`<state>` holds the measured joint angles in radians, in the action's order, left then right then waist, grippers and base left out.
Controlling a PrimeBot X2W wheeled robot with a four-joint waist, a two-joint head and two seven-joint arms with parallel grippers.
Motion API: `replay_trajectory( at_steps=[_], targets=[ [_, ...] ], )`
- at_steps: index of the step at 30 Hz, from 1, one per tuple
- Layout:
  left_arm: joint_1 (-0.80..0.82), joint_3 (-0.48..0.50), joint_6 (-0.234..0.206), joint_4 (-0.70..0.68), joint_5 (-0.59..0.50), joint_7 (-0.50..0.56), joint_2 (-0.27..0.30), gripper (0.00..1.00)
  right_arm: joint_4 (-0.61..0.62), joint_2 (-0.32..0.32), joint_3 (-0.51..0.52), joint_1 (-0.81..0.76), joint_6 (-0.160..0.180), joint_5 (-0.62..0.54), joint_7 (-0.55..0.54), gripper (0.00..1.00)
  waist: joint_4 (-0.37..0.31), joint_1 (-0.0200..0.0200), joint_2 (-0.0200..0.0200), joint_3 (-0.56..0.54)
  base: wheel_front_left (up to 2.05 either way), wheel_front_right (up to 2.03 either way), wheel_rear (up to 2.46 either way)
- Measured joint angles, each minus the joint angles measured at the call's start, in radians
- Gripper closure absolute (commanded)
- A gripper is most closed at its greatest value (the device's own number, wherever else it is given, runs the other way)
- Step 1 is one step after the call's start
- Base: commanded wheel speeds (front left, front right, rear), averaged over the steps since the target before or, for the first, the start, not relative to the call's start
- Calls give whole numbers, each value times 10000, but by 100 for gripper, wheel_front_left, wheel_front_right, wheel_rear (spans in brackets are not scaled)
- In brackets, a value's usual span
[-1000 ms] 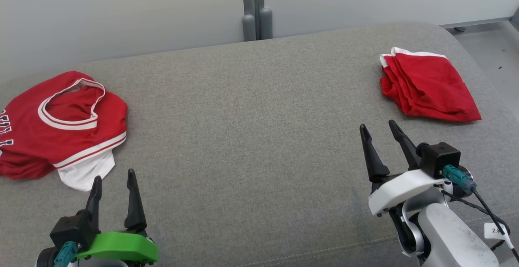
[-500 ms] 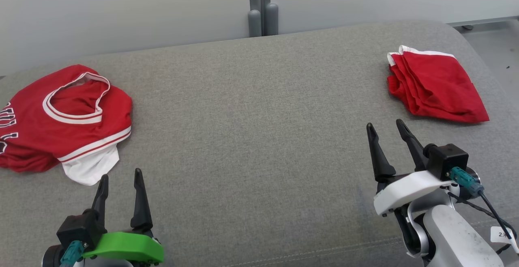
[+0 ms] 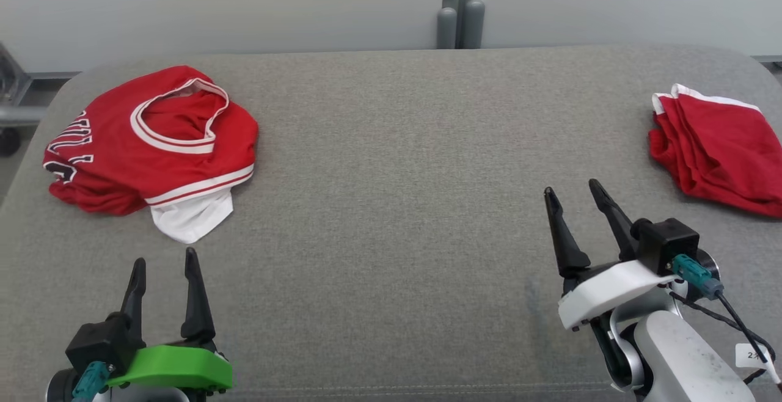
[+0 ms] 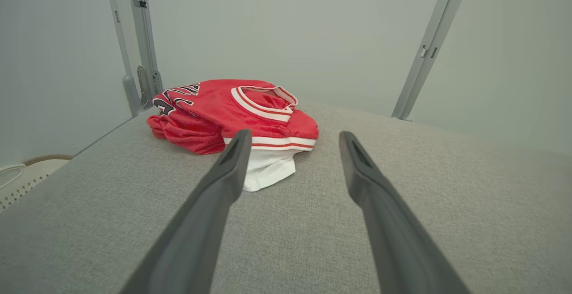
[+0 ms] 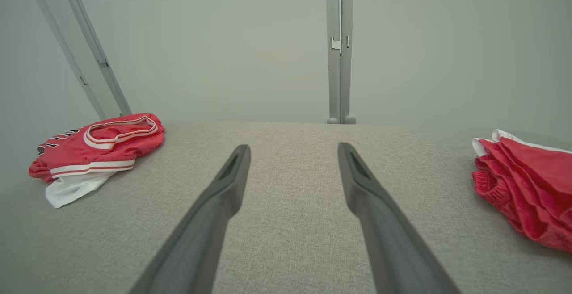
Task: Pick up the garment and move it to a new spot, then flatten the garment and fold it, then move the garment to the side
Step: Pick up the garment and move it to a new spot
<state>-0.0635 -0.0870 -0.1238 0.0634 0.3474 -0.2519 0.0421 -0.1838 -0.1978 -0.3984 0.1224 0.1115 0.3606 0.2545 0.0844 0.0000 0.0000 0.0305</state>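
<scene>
At the near edge of the grey cushion (image 3: 391,164), the left gripper (image 3: 165,256) has its jaws wide apart and holds nothing. The right gripper (image 3: 572,187), well off to the right, is just as wide and holds nothing either. Both point their fingers toward the back wall. Just ahead of the left gripper lies the jersey (image 3: 153,145), a crumpled red heap with white trim. A white flap of it sticks out toward the fingers but does not touch them. Beyond the right gripper, near the cushion's right edge, lies a folded red cloth (image 3: 715,151) with a white hem.
</scene>
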Motion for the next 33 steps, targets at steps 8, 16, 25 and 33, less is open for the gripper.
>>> replay_trajectory(
  at_steps=[8, 16, 25, 33],
  targets=[
    [-18, 255, 0, -102, 35, 0, -2, 0, -36, 77, -242, 4, -226, -29, 0, 0, 1066, 0, 0, -5, 0, 0, 0],
    [-20, -144, 0, -79, 96, 0, -17, 0, -44, 56, 27, -8, -201, -90, 0, 0, 2177, 0, 0, -27, 0, 0, 0],
    [-97, 414, -8, -150, 165, 0, 17, 0, -199, 182, -291, -3, -228, -161, 0, 0, 2648, 0, 0, 16, 0, 0, 0],
    [-215, 314, -8, -251, 194, 0, 12, 0, -234, 109, -230, 12, -226, -198, 0, 0, 2217, 0, 0, 180, 0, 0, 0]
  ],
)
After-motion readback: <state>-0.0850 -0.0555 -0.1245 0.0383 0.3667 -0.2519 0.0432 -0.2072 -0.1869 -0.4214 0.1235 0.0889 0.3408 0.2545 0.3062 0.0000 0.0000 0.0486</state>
